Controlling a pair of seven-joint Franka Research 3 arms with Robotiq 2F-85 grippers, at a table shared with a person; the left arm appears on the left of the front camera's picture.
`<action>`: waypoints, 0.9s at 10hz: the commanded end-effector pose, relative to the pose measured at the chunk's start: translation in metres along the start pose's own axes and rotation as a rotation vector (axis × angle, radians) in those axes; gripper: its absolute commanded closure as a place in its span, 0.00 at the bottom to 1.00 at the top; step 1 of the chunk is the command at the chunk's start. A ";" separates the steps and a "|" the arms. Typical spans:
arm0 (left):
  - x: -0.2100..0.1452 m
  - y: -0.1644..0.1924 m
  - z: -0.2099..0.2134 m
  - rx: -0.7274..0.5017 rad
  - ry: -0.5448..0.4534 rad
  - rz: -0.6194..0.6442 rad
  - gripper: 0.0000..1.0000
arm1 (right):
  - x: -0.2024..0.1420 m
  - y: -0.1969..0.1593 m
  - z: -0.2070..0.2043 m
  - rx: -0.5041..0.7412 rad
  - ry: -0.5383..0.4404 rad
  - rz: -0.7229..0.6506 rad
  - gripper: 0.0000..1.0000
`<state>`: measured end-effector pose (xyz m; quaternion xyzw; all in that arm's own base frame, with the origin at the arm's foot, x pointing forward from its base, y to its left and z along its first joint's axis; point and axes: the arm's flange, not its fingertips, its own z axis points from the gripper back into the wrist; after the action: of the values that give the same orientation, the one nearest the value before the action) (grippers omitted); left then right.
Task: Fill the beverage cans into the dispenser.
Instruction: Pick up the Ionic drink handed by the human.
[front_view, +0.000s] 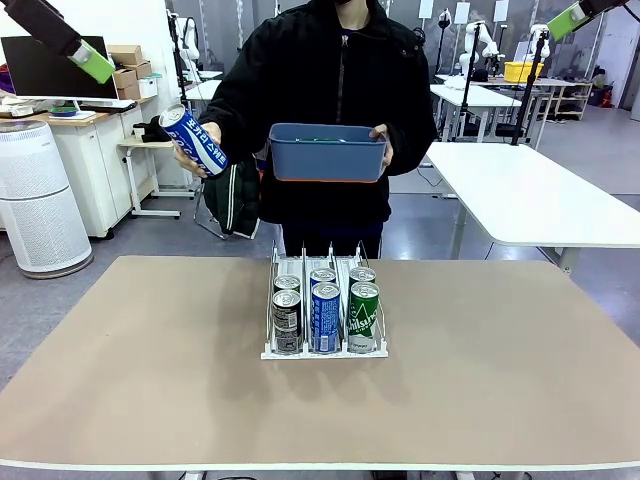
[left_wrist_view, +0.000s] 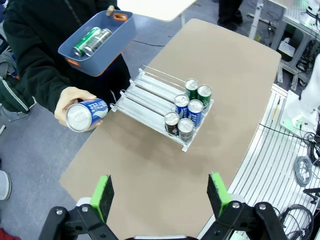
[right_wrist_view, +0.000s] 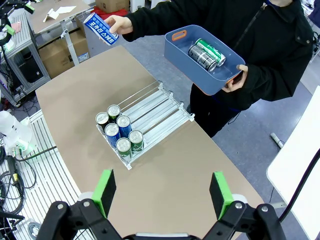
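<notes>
Dispenser (front_view: 303, 264) mid-tabletop, nearer far edge; six cans (front_view: 325, 310) at its front lip. Person's hand (left_wrist_view: 67, 102) holds blue can (front_view: 195, 140) beyond far edge, blue tub (front_view: 327, 162) alongside. Left gripper (left_wrist_view: 160, 182), right gripper (right_wrist_view: 162, 186): jaws wide apart, empty. Cans likely rigid, slick, weighty if full; grasp mid-body.

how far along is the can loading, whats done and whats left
Done: six cans stand at the front of the dispenser, two per lane. In hand: the person's hand holds a blue can; the left gripper and right gripper are open and empty. Left: that can plus a green can and a dark can in the blue tub.
</notes>
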<state>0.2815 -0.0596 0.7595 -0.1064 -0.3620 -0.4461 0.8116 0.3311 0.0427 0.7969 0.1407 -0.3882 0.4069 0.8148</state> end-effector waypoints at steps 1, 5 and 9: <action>0.006 0.021 -0.025 0.068 0.006 0.063 0.00 | 0.000 0.000 0.000 0.003 0.002 0.001 0.00; 0.006 0.077 -0.074 0.143 0.038 0.026 0.00 | 0.000 0.000 0.000 0.003 0.002 0.001 0.00; 0.002 0.114 -0.116 0.120 0.014 -0.012 0.00 | 0.000 0.000 0.000 0.003 0.002 0.001 0.00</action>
<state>0.4199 -0.0511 0.6952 -0.0418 -0.3689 -0.4226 0.8268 0.3308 0.0426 0.7974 0.1406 -0.3887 0.4069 0.8146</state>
